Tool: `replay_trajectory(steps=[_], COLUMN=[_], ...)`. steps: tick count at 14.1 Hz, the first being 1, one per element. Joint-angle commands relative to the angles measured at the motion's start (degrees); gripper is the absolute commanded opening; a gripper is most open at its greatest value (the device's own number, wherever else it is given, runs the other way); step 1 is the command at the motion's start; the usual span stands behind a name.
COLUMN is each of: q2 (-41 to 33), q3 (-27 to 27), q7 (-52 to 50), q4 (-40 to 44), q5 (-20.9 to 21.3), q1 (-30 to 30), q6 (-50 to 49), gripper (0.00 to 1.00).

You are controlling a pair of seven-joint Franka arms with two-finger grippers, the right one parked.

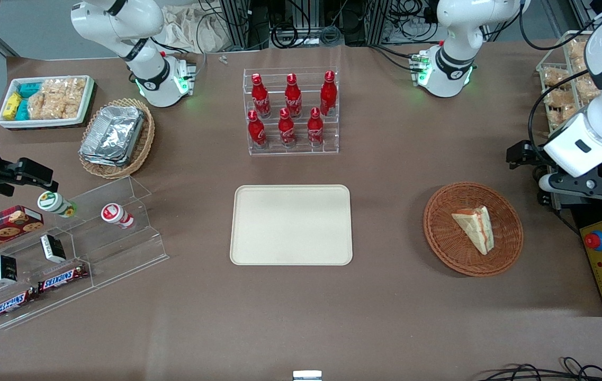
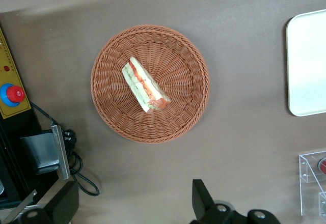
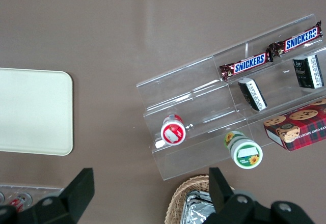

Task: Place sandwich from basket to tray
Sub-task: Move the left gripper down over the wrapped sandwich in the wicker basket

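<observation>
While my claw (image 2: 130,208) hangs up high over the table, fingers (image 2: 202,199) spread wide w/ nothing between them, the sandwich (image 1: 475,227) lies in the round reddish-brown basket (image 1: 473,228) below me. It's a pale wedge lying flat, red-orange and green filling showing along one edge, sitting roughly mid-basket and not touching the rim. I'm well above it, no contact w/ bread or wicker. My arm (image 1: 594,127) sits at the working end of the table, a bit farther from the front camera than the basket.

Tray (image 1: 291,224) lies flat on the brown table (image 1: 385,312), well apart from the basket toward the parked arm's end, approx. the same distance from the front camera. Farther from that camera than the tray stands a clear rack of red bottles (image 1: 291,111). Yellow box w/ red stop button (image 1: 595,241) sits near the basket at my end.
</observation>
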Motion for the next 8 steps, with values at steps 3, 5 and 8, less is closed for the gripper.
replay_trajectory(steps=[3, 5, 8], q2=[2.3, 3.6, 5.3], q3=[-0.1, -0.1, 0.5], q7=[0.5, -3.1, -12.2], q4=[2.6, 2.1, -0.8], q5=[-0.5, -0.6, -0.8], q1=[0.3, 0.3, 1.0], q6=[-1.5, -1.0, 3.5], gripper=[1.00, 1.00, 1.00])
